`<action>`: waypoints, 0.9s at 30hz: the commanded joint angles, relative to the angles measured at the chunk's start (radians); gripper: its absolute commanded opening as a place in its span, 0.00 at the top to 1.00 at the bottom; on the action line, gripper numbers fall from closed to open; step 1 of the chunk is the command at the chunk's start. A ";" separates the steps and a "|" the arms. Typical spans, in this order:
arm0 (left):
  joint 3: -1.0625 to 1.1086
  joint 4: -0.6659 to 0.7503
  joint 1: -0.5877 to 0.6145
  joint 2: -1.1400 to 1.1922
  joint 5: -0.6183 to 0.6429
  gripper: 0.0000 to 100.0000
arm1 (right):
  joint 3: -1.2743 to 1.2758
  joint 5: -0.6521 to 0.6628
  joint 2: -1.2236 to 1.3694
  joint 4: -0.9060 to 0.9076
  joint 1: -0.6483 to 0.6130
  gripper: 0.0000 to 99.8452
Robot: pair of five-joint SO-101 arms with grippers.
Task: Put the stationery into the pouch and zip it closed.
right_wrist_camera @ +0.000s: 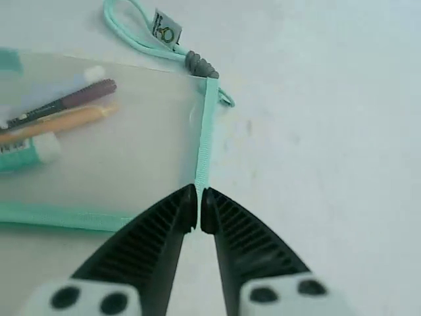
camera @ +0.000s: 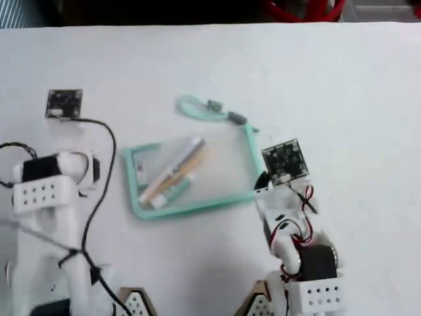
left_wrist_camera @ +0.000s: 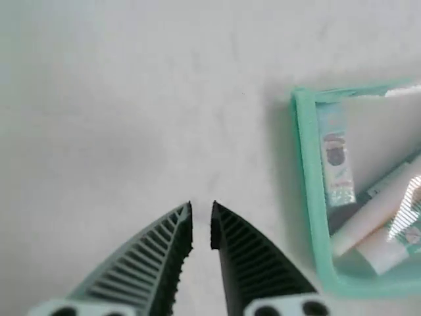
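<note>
**Pouch.** We locate the pouch [camera: 227,174] [right_wrist_camera: 145,158] lying flat near the middle of the table [camera: 329,79]. It has clear walls and a mint-green border [left_wrist_camera: 304,164].

**Contents.** The stationery [camera: 174,172] [left_wrist_camera: 375,210] lies inside the pouch, slanted across the half nearer the left arm. In the right wrist view we identify three items:
- a dark pen [right_wrist_camera: 72,101]
- an orange pen [right_wrist_camera: 66,122] just beside the dark pen
- a white and green stick [right_wrist_camera: 26,151]

**Closure.** The grey zipper pull [camera: 235,118] [right_wrist_camera: 199,66] sits at the far corner of the pouch on the right arm's side. A mint cord [camera: 197,107] [right_wrist_camera: 135,33] with a small tag [right_wrist_camera: 164,29] loops away from the pull onto the table. We cannot tell whether the zip is fully closed.

**Right gripper.** The right gripper [right_wrist_camera: 198,197] [camera: 261,183] is at the pouch's side edge, near the corner closest to the arm bases. Its jaws are pressed together, and the green edge band runs straight in between the tips. We read this as a pinch on the pouch edge.

**Left gripper.** The left gripper [left_wrist_camera: 201,210] is over bare table, beside the opposite end of the pouch and apart from it. Its jaws are almost together, with a thin slit between the tips and nothing held.

**Surroundings.** In the high view, a small circuit board [camera: 64,102] is mounted on the left arm, and a black cable [camera: 108,171] curves down past that arm. A second board [camera: 284,160] sits above the right gripper.
</note>
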State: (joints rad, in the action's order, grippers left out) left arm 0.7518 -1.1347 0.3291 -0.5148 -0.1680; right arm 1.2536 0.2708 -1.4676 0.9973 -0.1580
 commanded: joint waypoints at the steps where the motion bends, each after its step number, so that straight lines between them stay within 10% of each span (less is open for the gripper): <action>1: -0.063 0.114 -0.056 0.182 0.003 0.97 | 0.017 0.003 -0.008 -0.031 0.027 0.98; 12: -0.434 0.054 -0.133 0.722 0.160 0.97 | 0.161 0.003 -0.008 -0.093 0.025 0.98; 27: -0.654 0.203 -0.371 0.768 0.161 0.97 | 0.190 0.008 -0.008 -0.125 0.031 0.98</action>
State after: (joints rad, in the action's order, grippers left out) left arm 0.1734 -0.9398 -0.0130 0.2662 -0.0161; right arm 1.4484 0.2723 -1.4645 0.8838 -0.1335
